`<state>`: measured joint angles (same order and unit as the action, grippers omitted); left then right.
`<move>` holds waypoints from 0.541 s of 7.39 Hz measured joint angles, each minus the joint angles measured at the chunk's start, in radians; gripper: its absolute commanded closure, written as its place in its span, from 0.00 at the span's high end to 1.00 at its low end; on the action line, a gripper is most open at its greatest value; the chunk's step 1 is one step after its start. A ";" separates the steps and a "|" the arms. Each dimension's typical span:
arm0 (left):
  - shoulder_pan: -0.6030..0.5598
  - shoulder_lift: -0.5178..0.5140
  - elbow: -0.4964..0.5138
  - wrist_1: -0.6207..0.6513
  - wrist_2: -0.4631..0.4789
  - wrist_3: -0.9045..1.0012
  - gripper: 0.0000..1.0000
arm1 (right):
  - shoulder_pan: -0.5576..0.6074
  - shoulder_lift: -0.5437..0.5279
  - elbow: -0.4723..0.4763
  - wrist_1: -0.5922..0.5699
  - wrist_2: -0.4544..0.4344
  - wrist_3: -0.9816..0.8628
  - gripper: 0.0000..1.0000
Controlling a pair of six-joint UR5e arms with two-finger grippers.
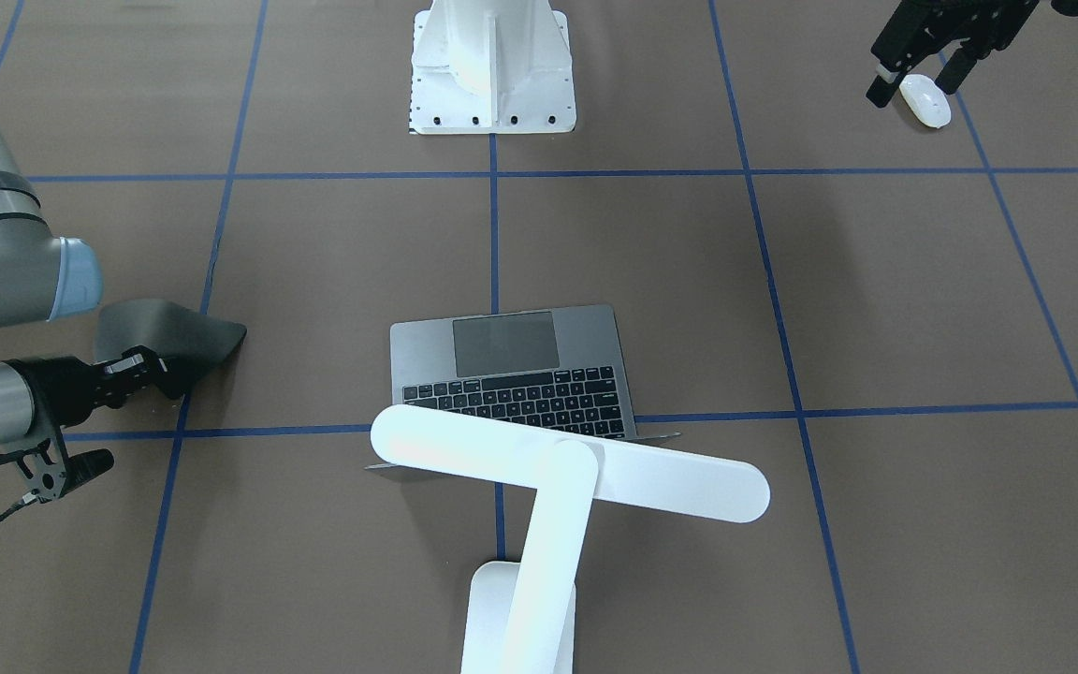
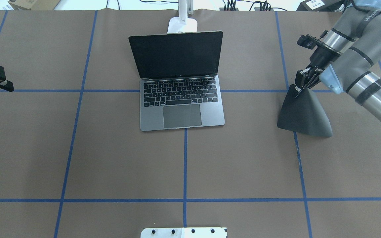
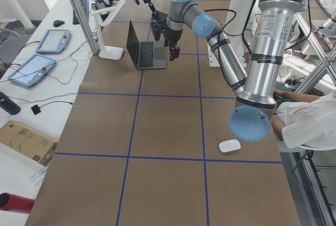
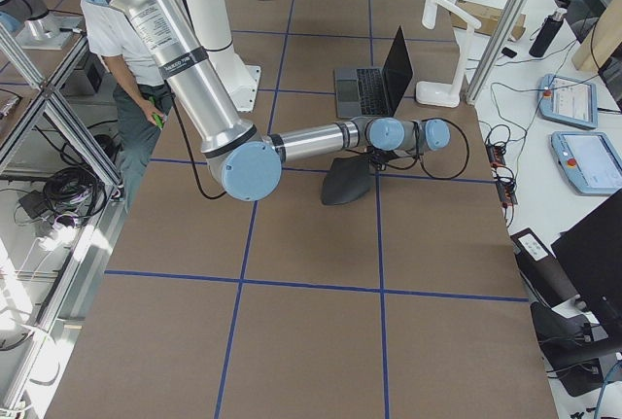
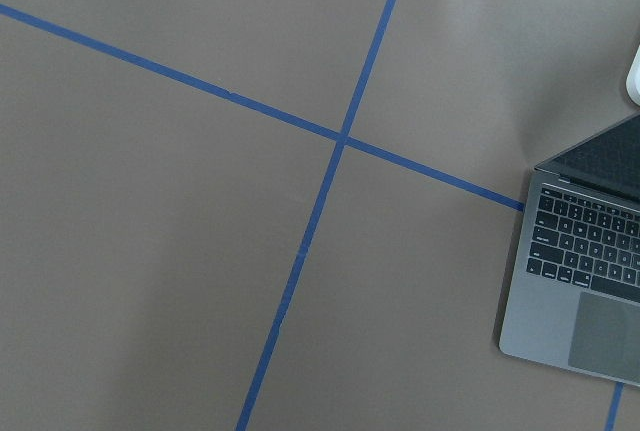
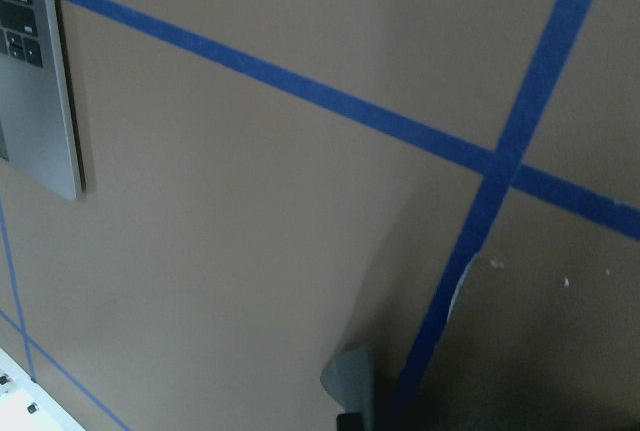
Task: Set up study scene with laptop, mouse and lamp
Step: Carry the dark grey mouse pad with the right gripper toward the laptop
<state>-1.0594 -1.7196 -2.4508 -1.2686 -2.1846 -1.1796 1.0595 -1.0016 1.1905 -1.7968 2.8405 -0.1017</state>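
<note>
Mouse (image 1: 925, 100) lies clear of left gripper's (image 1: 913, 89) spread, empty fingers; right gripper's (image 2: 300, 86) corner pinch on mat (image 2: 304, 115) could slip.

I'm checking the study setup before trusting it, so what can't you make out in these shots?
Lamp: the overhead view's top edge cuts off its head.
Laptop screen: hidden under the lamp head in the front-facing view.
Left gripper and mouse: contact unclear; the front-facing view's top edge crops the gripper.
Right gripper: fingertips buried in the lifted mat, overhead view.
</note>
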 measured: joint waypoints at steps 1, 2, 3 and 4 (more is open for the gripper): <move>-0.001 0.000 -0.005 0.000 0.000 0.000 0.99 | -0.012 0.043 -0.031 0.014 -0.006 0.016 0.00; -0.003 0.000 -0.010 0.001 0.000 -0.001 0.99 | -0.024 0.080 -0.065 0.032 -0.014 0.026 0.00; -0.003 0.000 -0.012 0.001 0.000 -0.001 0.99 | -0.033 0.114 -0.099 0.048 -0.019 0.044 0.00; -0.004 0.000 -0.015 0.001 0.000 -0.002 0.99 | -0.042 0.143 -0.120 0.056 -0.019 0.081 0.00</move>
<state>-1.0634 -1.7196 -2.4658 -1.2671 -2.1844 -1.1811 1.0178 -0.8585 1.0701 -1.7412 2.8215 -0.0205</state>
